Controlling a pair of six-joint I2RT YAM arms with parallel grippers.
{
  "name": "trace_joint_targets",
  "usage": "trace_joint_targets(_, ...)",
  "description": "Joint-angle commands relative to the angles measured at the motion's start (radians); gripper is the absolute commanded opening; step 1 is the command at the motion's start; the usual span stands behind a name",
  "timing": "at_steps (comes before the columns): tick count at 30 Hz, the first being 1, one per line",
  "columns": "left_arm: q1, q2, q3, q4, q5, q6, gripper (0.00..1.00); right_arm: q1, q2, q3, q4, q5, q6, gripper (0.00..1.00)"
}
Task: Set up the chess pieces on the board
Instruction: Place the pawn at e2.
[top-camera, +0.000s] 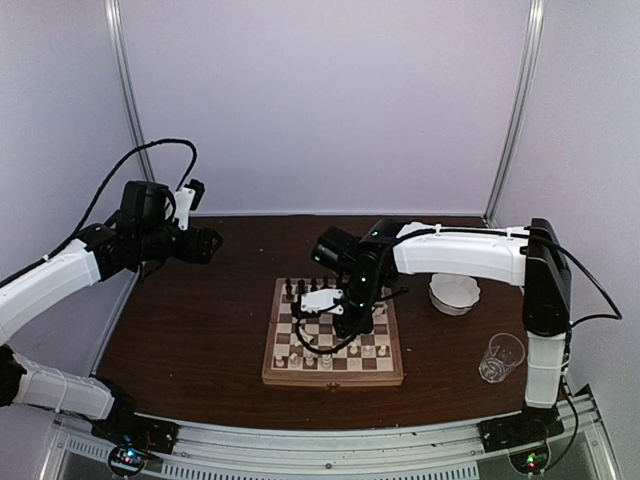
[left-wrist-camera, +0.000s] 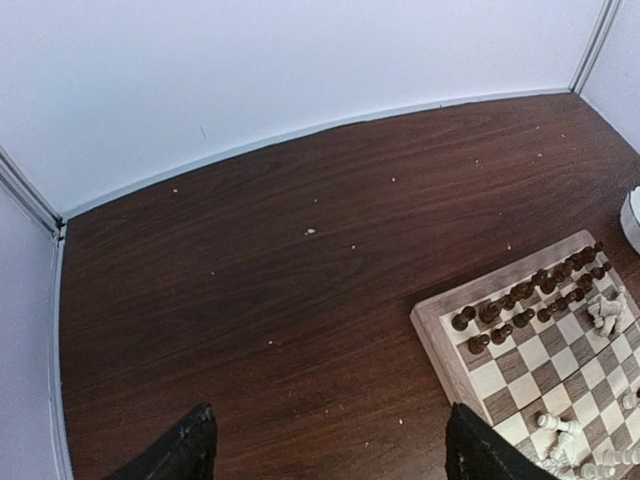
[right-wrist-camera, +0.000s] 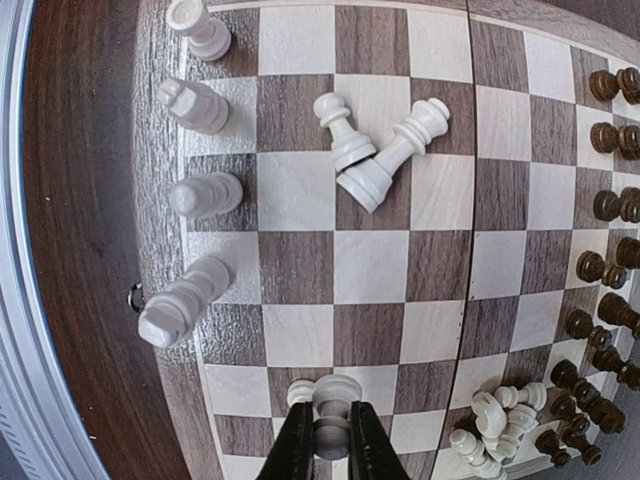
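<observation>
Only the right wrist view shows the white piece (right-wrist-camera: 335, 390) pinched in the closed right gripper (right-wrist-camera: 332, 420) over the board (right-wrist-camera: 300, 265), long axis along the jaws, base past their tips. The left gripper (left-wrist-camera: 330, 455) gapes empty above the table (left-wrist-camera: 250, 250).

I see dark pieces (right-wrist-camera: 603, 137) in two rows on the far side of the board (top-camera: 300, 379). White pieces (right-wrist-camera: 398, 152) are half set and several are toppled. One white piece (right-wrist-camera: 334, 400) is gripped upright.

No lettering, label, brand mark, number or sign can be read anywhere in the three views, neither on the board (top-camera: 333, 378) nor on the chess pieces (right-wrist-camera: 385, 165).
</observation>
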Motion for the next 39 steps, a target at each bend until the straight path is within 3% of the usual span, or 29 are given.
trace_joint_targets(1,0.006,-0.044,0.005,0.068,0.029,0.018,0.79,0.029,0.041,0.045,-0.019,0.048,-0.015,0.05)
trace_joint_targets(39,0.006,-0.051,0.007,0.057,0.053,0.027,0.79,0.052,0.106,0.039,-0.039,0.025,-0.012,0.12)
